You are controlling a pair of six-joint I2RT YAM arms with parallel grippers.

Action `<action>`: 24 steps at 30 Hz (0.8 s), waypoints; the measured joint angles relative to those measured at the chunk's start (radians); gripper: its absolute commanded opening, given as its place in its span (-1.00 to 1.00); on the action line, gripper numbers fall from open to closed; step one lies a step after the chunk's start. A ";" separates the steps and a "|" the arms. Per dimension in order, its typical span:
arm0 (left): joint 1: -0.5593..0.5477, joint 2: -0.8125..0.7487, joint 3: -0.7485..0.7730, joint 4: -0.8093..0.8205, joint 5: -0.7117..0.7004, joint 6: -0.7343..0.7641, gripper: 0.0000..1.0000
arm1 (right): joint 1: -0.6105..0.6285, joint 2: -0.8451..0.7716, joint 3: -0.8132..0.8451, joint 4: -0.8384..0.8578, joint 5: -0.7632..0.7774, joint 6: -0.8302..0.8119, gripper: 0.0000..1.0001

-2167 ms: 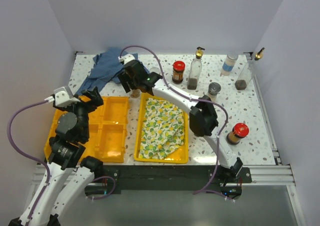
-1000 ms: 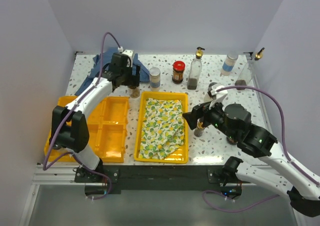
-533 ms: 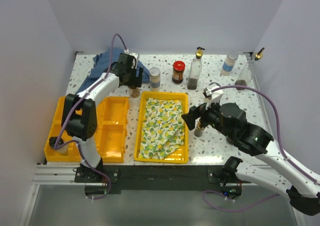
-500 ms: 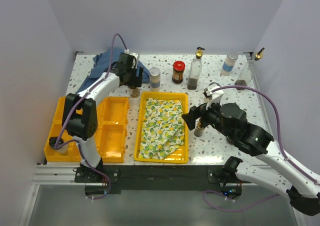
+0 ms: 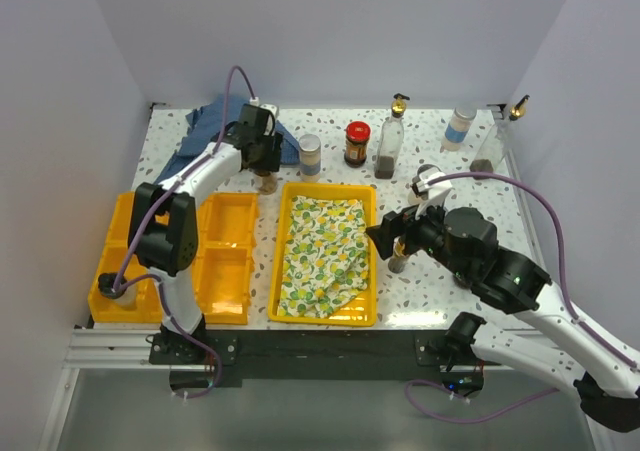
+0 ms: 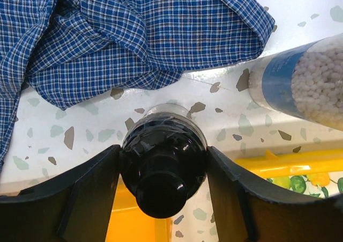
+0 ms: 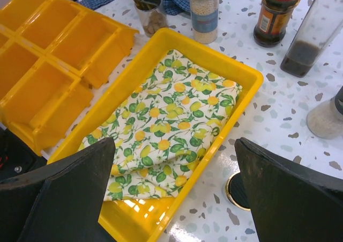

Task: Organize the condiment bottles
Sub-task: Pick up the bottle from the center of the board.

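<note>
From above, the left gripper is found just left of centre over a black-capped jar; the right gripper is spread above a shaker. At the left wrist, the cap is pinched between the fingers. Held by the cap, the jar could be tilted against the bead bottle. At the right wrist, nothing is held.

speckled table: divided yellow tray, flat yellow tray, blue checked cloth, condiment bottles standing about.
</note>
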 measured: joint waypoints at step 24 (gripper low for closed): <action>0.000 0.020 0.089 -0.068 -0.172 -0.122 -1.00 | 0.000 -0.041 0.024 -0.050 0.003 0.013 0.97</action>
